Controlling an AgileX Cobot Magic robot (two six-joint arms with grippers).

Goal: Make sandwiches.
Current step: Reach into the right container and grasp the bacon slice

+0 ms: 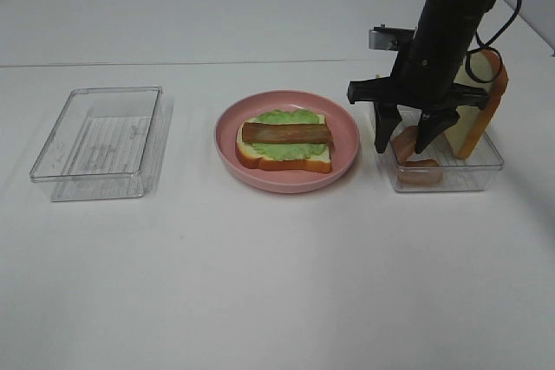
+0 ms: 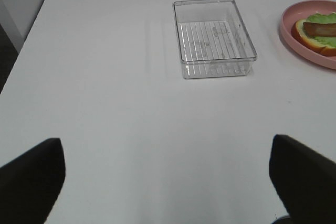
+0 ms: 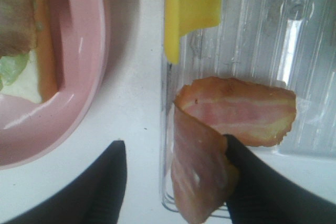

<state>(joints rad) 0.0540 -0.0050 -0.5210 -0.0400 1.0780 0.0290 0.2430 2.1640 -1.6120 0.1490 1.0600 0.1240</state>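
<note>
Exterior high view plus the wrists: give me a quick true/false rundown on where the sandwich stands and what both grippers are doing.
1. A bacon strip lies on the lettuce on the pink plate. True.
2. A top bread slice covers that stack. False: the bacon strip is uncovered, and a spare bread slice leans in the right tray.
3. The right gripper works at the left tray. False: it is down in the right tray, jaws either side of a loose bacon piece, not yet closed on it.
4. The left gripper is open and holds nothing. True.
5. Cheese is on the sandwich. False: the yellow cheese lies at the right tray's edge.
</note>
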